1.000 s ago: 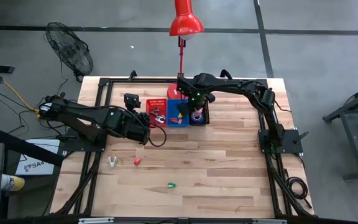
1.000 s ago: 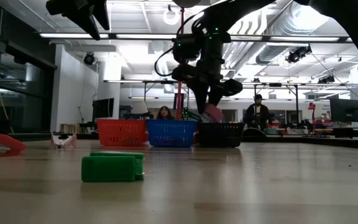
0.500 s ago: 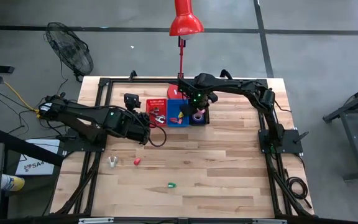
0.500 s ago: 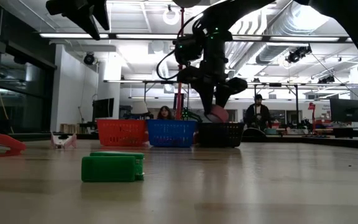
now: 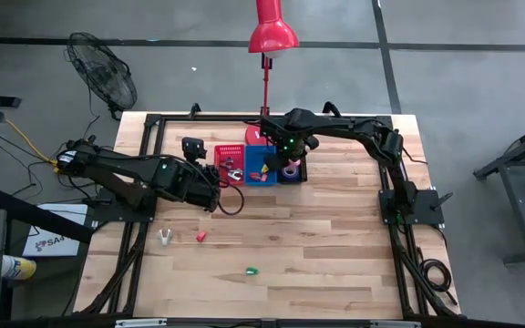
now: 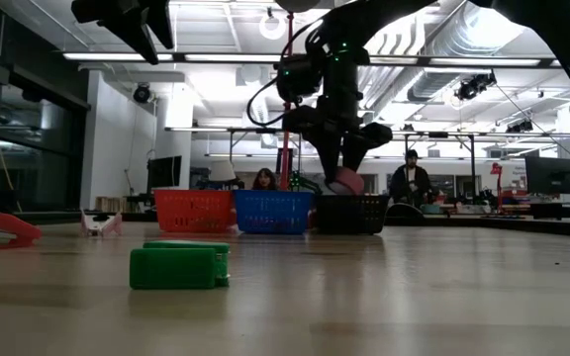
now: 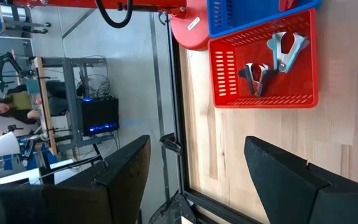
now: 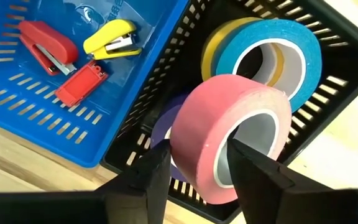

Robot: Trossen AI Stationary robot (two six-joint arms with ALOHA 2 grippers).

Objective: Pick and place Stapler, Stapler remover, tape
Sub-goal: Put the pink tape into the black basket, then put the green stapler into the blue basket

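My right gripper (image 8: pixel 197 177) holds a pink tape roll (image 8: pixel 229 140) and hovers over the black bin (image 5: pixel 291 169) at the far middle of the table. Blue (image 8: pixel 278 53), yellow (image 8: pixel 219 37) and purple (image 8: pixel 163 134) tape rolls lie in that bin. My left gripper (image 7: pixel 194 168) is open, in the air near the red bin (image 5: pixel 229 164), touching nothing. A green stapler (image 5: pixel 252 271), a red stapler (image 5: pixel 201 236) and a white staple remover (image 5: pixel 164 238) lie flat on the wood. My right gripper pinches the pink roll's lower wall (image 8: pixel 207 180) between its two fingers, one finger (image 8: pixel 154 174) on each side of the roll's width. It comes from above, pointing down. The roll is lifted clear, standing on edge just above the black bin (image 6: pixel 349 212).
The red bin (image 7: pixel 263 99) holds two staple removers (image 7: pixel 281 48). The blue bin (image 8: pixel 42 118) holds red and yellow staplers (image 8: pixel 110 37). A red lamp (image 5: pixel 272 32) rises behind the bins. The near half of the table (image 5: pixel 335 264) is mostly bare wood.
My right gripper has carried the pink roll a little toward the table's right. It has opened a little. The left arm has kept still.
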